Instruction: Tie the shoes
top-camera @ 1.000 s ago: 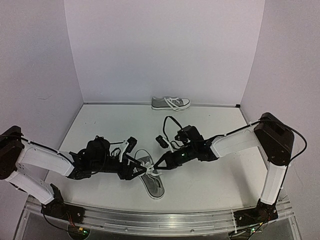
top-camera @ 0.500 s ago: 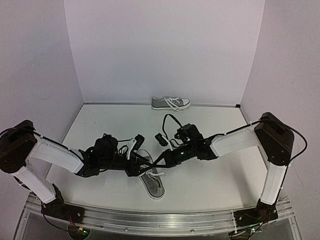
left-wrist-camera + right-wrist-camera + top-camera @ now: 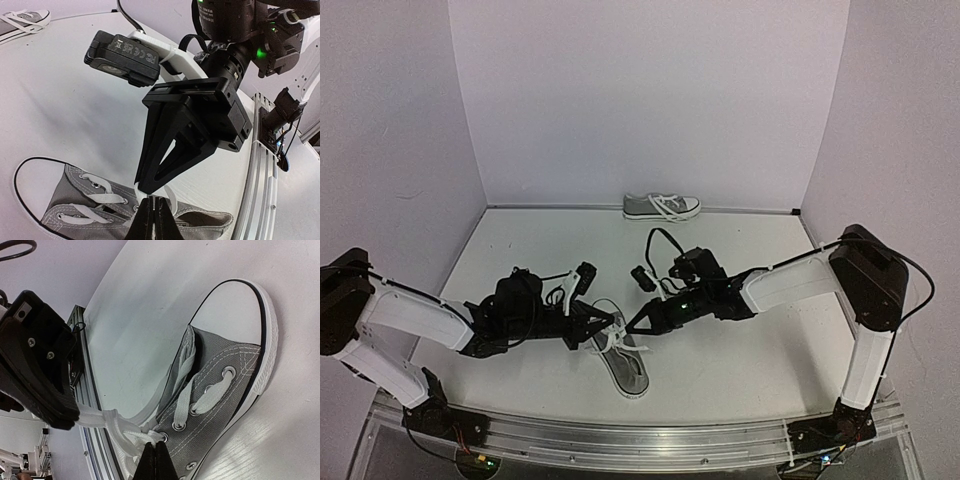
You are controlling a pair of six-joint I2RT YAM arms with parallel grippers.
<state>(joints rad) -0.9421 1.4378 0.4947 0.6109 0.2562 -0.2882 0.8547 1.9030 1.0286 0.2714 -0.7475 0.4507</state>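
Note:
One of the shoes, a grey sneaker [image 3: 623, 360] with white laces, lies near the table's front edge, toe toward the back. Both grippers meet over its upper eyelets. My left gripper [image 3: 612, 322] is shut on a strand of white lace [image 3: 171, 197], with its fingertips [image 3: 152, 201] pressed together. My right gripper [image 3: 631, 328] is shut on the lace [image 3: 111, 421] right at the top eyelet, tips [image 3: 155, 446] together. Between the two grippers the lace is knotted and pulled taut. The other shoe [image 3: 662, 207] sits upright against the back wall.
An aluminium rail [image 3: 640, 440] runs along the near edge, close behind the near shoe. White walls [image 3: 650, 100] enclose the table on three sides. The right arm's wrist camera [image 3: 125, 52] and black cable [image 3: 658, 240] sit just above the work spot.
My left gripper has gone from open to shut on the lace beside the right gripper's tips, and it has drawn back slightly to the left. The right gripper stays shut on the lace.

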